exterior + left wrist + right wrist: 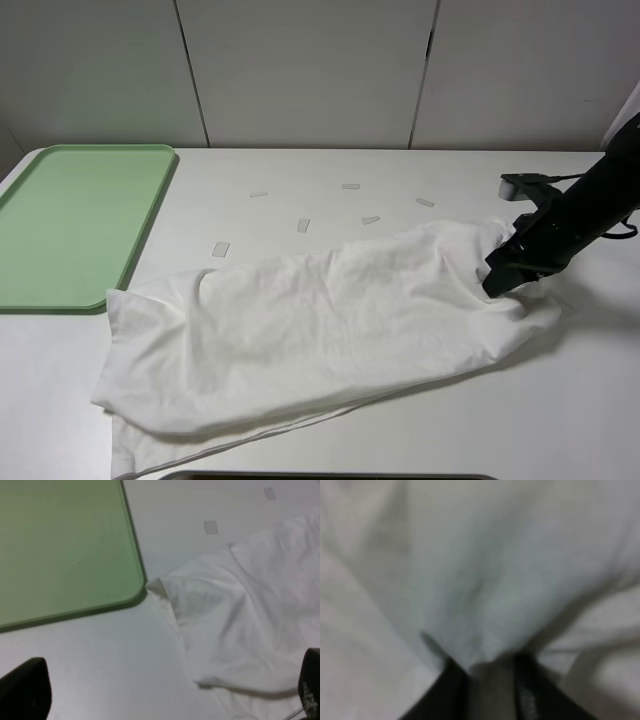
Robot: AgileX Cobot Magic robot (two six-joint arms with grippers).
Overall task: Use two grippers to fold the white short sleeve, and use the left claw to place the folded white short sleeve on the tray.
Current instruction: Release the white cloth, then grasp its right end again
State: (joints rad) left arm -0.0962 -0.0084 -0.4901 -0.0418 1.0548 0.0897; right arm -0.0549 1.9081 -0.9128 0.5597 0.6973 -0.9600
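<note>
The white short sleeve lies crumpled in a long band across the middle of the table, with one sleeve corner touching the tray's near corner. The pale-green tray sits empty at the far left. My right gripper is shut on the shirt's right end. In the right wrist view its black fingers pinch white cloth. My left gripper is open and empty, its fingertips wide apart above bare table beside the shirt and the tray. It is out of the exterior view.
Several small pale tape strips lie on the white table behind the shirt, and two of them show in the left wrist view. A white panelled wall stands behind the table. A dark edge runs along the front.
</note>
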